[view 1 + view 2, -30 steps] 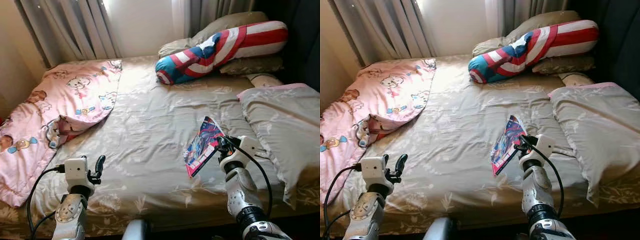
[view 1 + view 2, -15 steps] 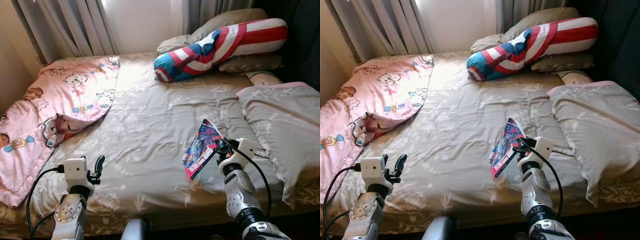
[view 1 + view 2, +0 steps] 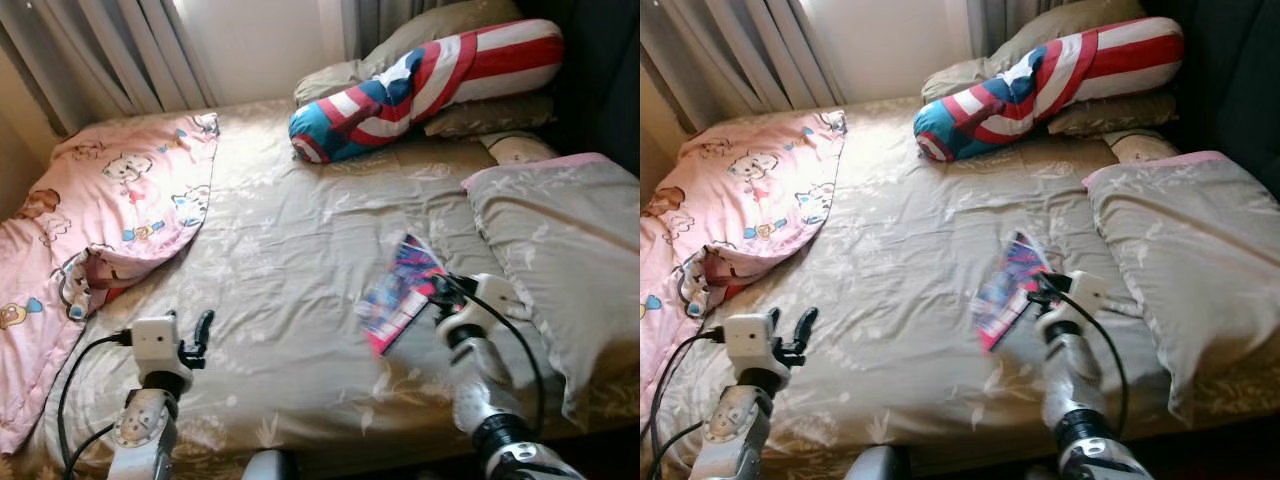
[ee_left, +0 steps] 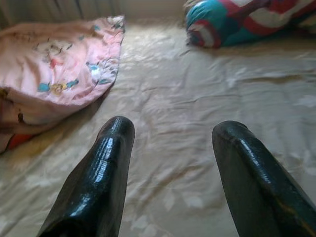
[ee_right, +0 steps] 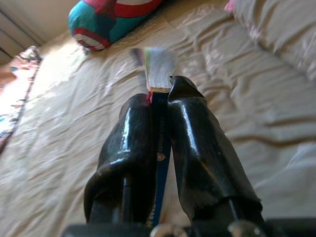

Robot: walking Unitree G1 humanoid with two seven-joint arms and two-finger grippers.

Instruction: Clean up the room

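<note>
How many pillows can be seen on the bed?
4. The striped bolster lies at the head of the bed; one beige pillow behind it, another under its right end. A large grey pillow lies on the right side. More may be hidden.

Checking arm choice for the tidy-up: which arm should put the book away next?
Right, most likely. The right gripper is already shut on the book, holding it above the bed sheet. The left gripper is open with nothing in it, near the pink blanket, far from the book.
</note>
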